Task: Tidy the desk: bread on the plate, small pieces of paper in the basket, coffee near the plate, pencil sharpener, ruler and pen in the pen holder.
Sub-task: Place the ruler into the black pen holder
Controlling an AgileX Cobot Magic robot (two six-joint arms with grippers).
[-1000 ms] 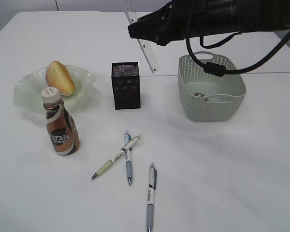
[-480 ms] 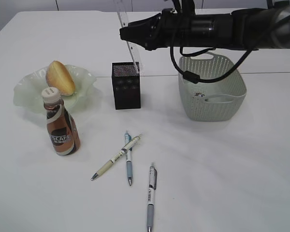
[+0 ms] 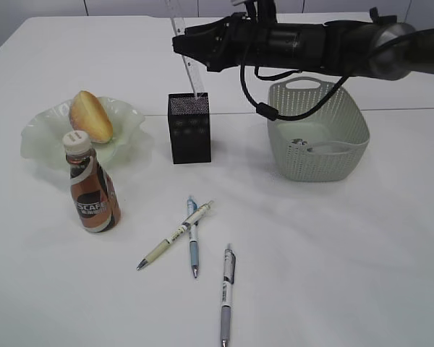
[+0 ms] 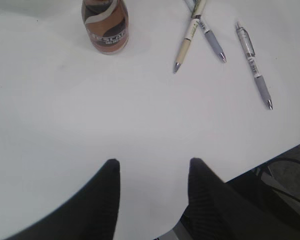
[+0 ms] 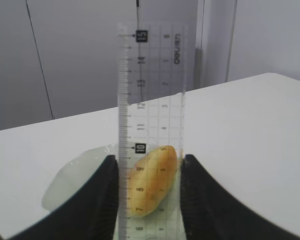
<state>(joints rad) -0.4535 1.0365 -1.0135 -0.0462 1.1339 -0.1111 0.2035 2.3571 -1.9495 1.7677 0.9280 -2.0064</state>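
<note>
r hand [image 3: 184, 43] grips ruler [image 3: 185, 50] | above pen holder [image 3: 189, 128]

Black mesh pen holder [image 3: 189, 128], pale green plate [image 3: 40, 137], golden bread [image 3: 90, 116].

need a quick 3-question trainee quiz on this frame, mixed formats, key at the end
1. True or false: the bread lies on the plate.
2. What does the right tool hold? A) a pen B) the ruler C) the coffee
3. How many pens lie loose on the desk?

Key
1. True. The bun rests in the green ruffled dish.
2. B. The clear ruler stands upright between the fingers, its lower end at the top of the pen holder.
3. Three, in front of the pen holder. The left tool hangs open over bare desk near them.
</note>
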